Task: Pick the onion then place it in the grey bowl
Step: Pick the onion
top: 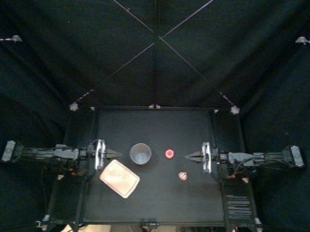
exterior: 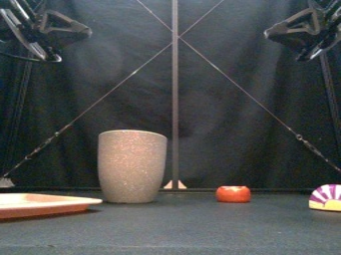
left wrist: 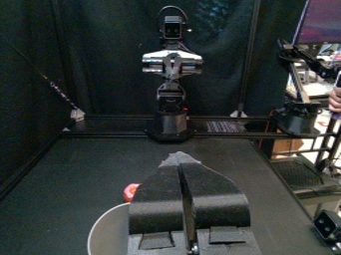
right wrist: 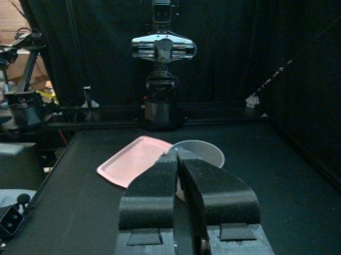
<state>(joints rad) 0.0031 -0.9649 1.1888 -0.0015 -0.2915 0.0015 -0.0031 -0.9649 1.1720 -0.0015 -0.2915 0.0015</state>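
Grey bowl: the tall speckled grey bowl [exterior: 134, 165] stands upright mid-surface, and nothing shows above its rim.
Onion: I take the striped purple, white and yellow toy [exterior: 326, 197] for the onion. It lies on the surface [top: 158, 127], well off the grey bowl on the right arm's side and nearer the front edge. Nothing is touching it.
Red round toy: a small red round toy [exterior: 233, 193] sits near the grey bowl on that same side, between bowl and onion.
Pink tray: the pink tray [top: 121, 179] lies flat on the bowl's other side, toward the front.
Left hand: the left hand [left wrist: 182, 164] is up high, clear of the grey bowl, jaws pressed together on nothing.
Right hand: the right hand [right wrist: 180, 169] is raised opposite it, jaws likewise closed and empty.
Done: nothing so far, by my reading; there is no grasp and no lift.
Left: everything. Open a hand, drop to the onion, grip it, carry it over the grey bowl and release.
Likely picker: the right hand, which is on the onion's side of the bowl.
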